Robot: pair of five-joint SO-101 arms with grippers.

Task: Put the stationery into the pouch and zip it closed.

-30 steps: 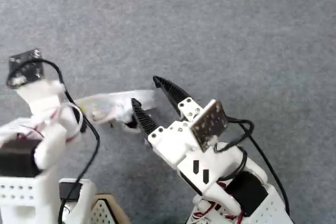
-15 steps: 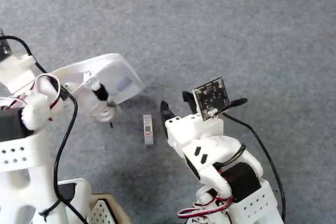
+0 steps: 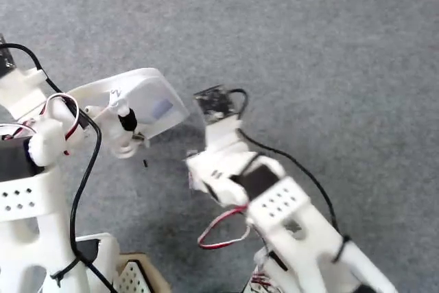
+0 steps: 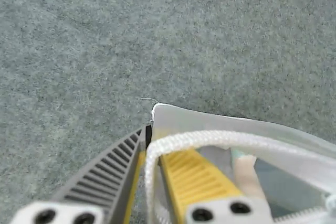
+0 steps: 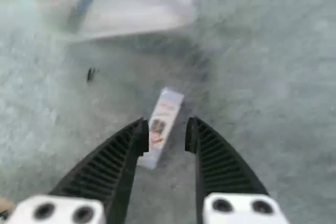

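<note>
Over the left side of the table, my left gripper is clamped on the rim of the pouch, one finger inside its mouth and one outside, so it seems to hang raised off the surface with the mouth unzipped. Toward the middle, nearer the edge where my bases stand, my right gripper is only partly open and straddles the small block of stationery lying flat, without pinching it as far as I can tell. I judge the job partway: this piece is not yet grasped or dropped in, and the zip is not yet drawn. Pale shapes show through the pouch wall, but I cannot tell what they are. A black speck left of the small block is too small to identify. From above, my right arm covers most of the small block.
</note>
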